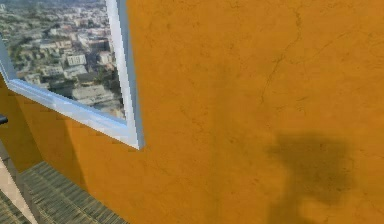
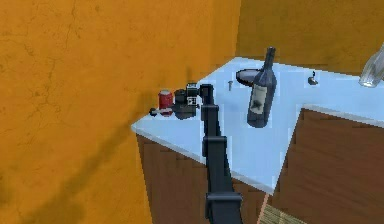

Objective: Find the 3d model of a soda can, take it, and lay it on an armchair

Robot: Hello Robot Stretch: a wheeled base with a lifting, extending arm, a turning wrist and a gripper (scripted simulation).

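Observation:
A small red soda can [image 2: 165, 101] stands upright near the left corner of a white countertop [image 2: 250, 145] in the arm side view. The dark arm rises from the bottom edge to the gripper [image 2: 176, 104], whose dark body sits just right of the can at counter height. Two white marked squares show right behind it. I cannot tell whether the gripper touches the can or holds anything, since the can stands on the counter at its far end.
A dark wine bottle [image 2: 261, 90] stands right of the arm, with a dark dish [image 2: 248, 75] behind it and a glass object [image 2: 372, 70] at the right edge. The counter rests on brown cabinets [image 2: 175, 175]. The forward view faces an orange wall [image 1: 250, 90] and a white-framed cityscape window [image 1: 70, 55].

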